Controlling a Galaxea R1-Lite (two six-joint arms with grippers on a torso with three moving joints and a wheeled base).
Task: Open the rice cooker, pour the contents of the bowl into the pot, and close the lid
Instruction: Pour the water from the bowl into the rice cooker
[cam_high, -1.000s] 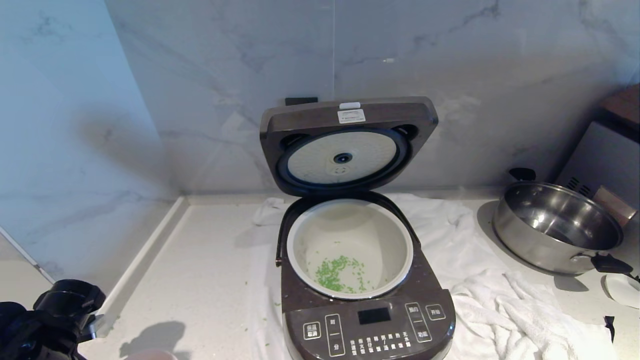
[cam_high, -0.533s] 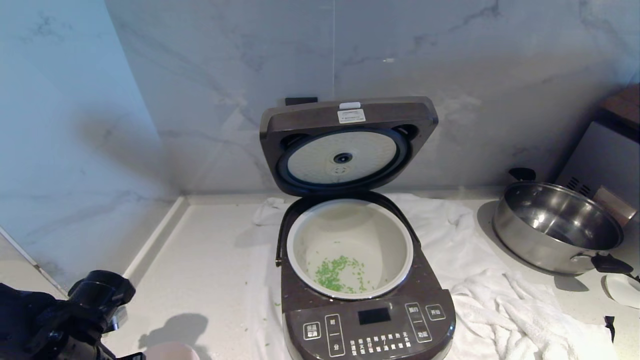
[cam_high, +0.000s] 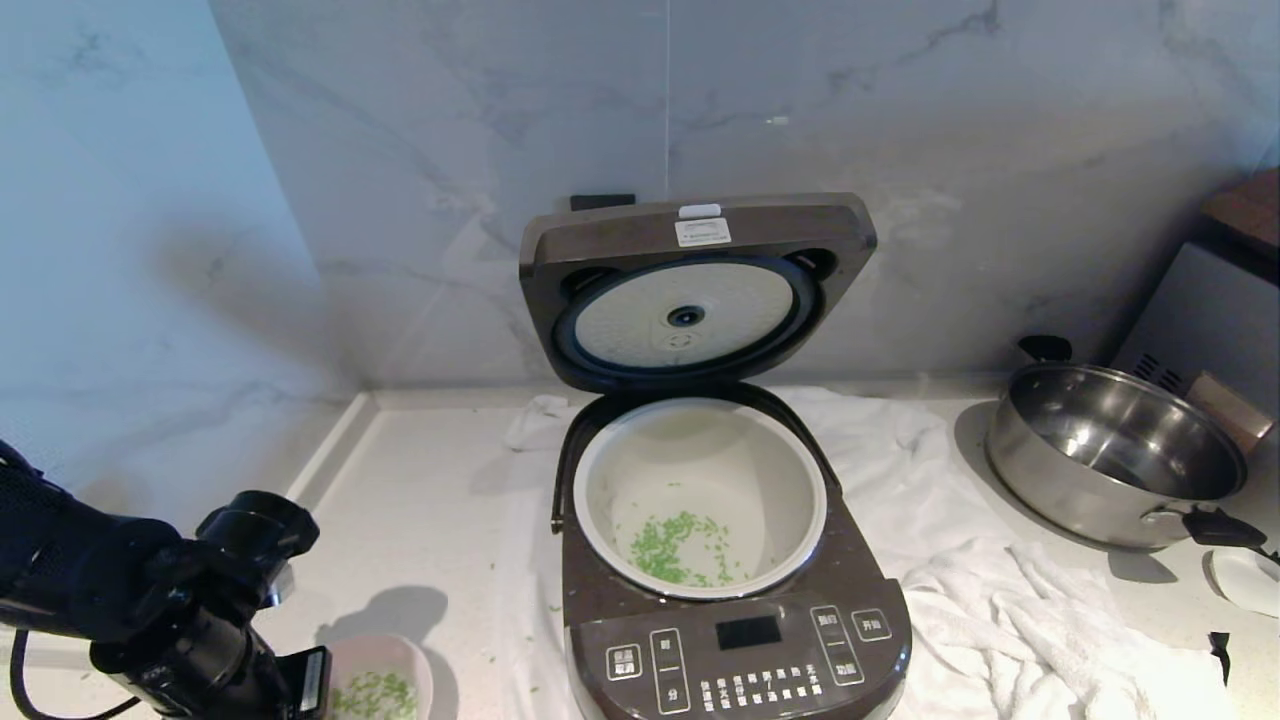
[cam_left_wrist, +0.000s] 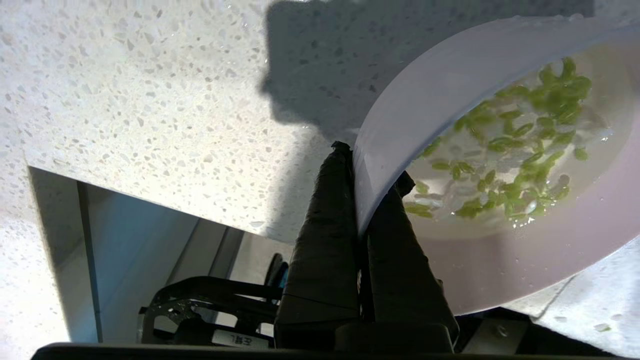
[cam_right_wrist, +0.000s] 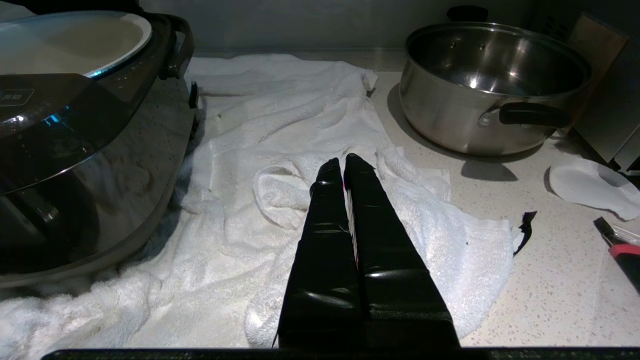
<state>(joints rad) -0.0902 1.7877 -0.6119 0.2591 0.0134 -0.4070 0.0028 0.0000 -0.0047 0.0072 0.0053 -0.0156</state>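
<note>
Head view, writing: the large dark brown-grey rice cooker (cam_high: 735, 600) carried white-labelled buttons on its front panel, the characters too small to read; a white sticker on the raised hinged lid (cam_high: 697, 290) was also unreadable.
Head view, pot: the round cream-white inner pot (cam_high: 700, 495) sat in the cooker with some bright green chopped bits on its floor.
Head view, change: the left gripper (cam_high: 315, 682) had come further up and in from the lower left corner than a second before, and the small pale pink bowl (cam_high: 380, 680) now showed its green chopped contents (cam_high: 375, 692), left of the cooker.
Left wrist view: the left gripper's fingers (cam_left_wrist: 325, 225) were pinching the bowl's rim (cam_left_wrist: 400, 125), one inside, one outside, above the speckled countertop (cam_left_wrist: 150, 100).
Right wrist view: the right gripper (cam_right_wrist: 344, 165) hung with fingers pressed together over the crumpled white towel (cam_right_wrist: 280, 150), near the shiny steel pan (cam_right_wrist: 490, 80).
</note>
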